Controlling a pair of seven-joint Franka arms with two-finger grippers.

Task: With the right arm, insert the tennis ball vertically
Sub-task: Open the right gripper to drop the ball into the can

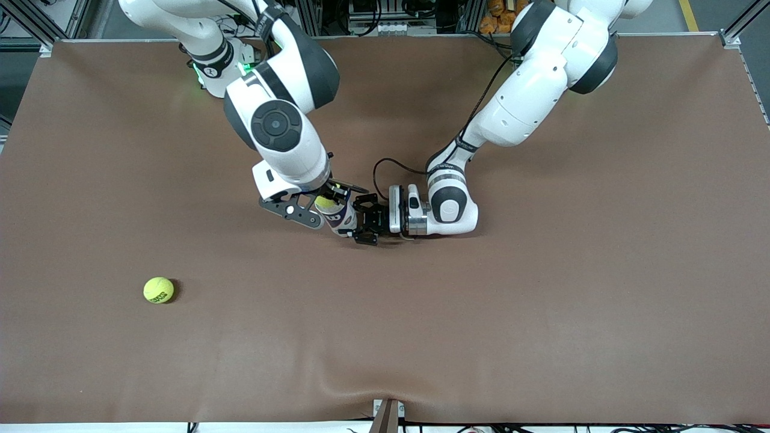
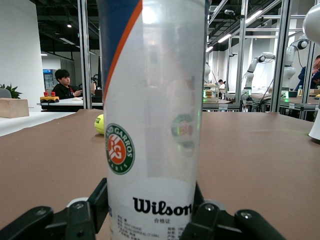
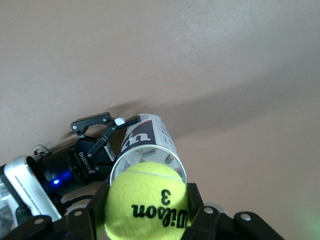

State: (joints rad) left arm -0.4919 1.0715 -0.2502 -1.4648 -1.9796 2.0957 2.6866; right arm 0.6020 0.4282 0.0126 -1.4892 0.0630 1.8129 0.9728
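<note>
Two yellow felt tennis balls are in sight. One, printed with a black "3" and Wilson lettering [image 3: 148, 202], is pinched between the fingers of the right gripper [image 1: 325, 207], which is closed on it and holds it right over the open mouth of a clear plastic Wilson ball tube with a white label and an orange-and-blue stripe [image 2: 152, 120]. The tube stands upright near the middle of the brown-covered table [image 1: 541, 300].

From the left arm's end of the table, the left gripper [image 1: 368, 224] reaches in sideways and clamps the lower part of the tube, its black fingers [image 2: 80, 220] pressed against the wall on either side, just above the table surface. In the right wrist view the same gripper shows beside the tube's base, with a small blue light on its body.

Apart from these, the second tennis ball [image 1: 159, 290] lies loose on the table, well away from the tube, toward the right arm's end and nearer to the front camera.
</note>
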